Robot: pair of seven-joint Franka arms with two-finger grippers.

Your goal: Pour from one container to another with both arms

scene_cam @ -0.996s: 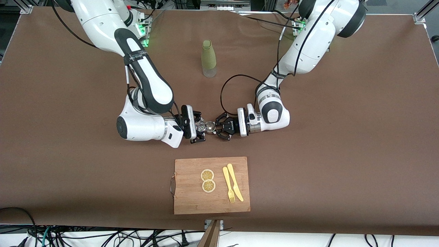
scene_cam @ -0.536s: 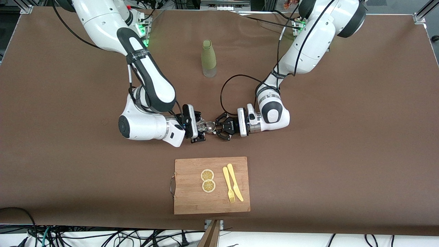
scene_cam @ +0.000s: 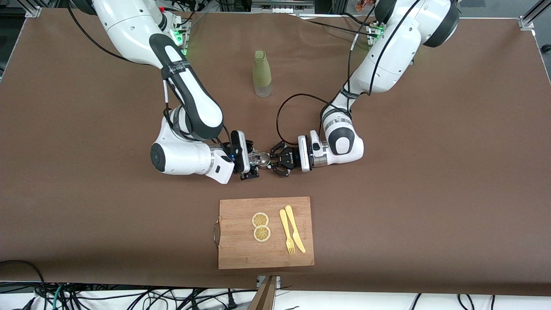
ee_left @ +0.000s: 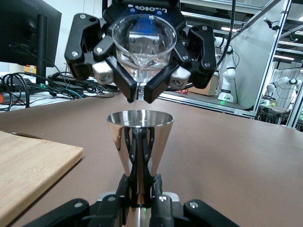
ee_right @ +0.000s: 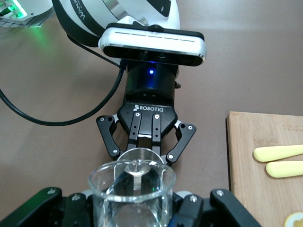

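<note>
While my 2 grippers meet over the middle of the table, the pour is under way.

Nearest the front camera lies the cutting board with lemon slices, fork and knife. Farther from it, my left gripper is clamped on the steel cup, upright, while my right gripper grips the clear glass, tipped just above the cup's mouth. Next, I judge, a steady tilt keeping the lip centred. Farthest stands the green bottle.
</note>
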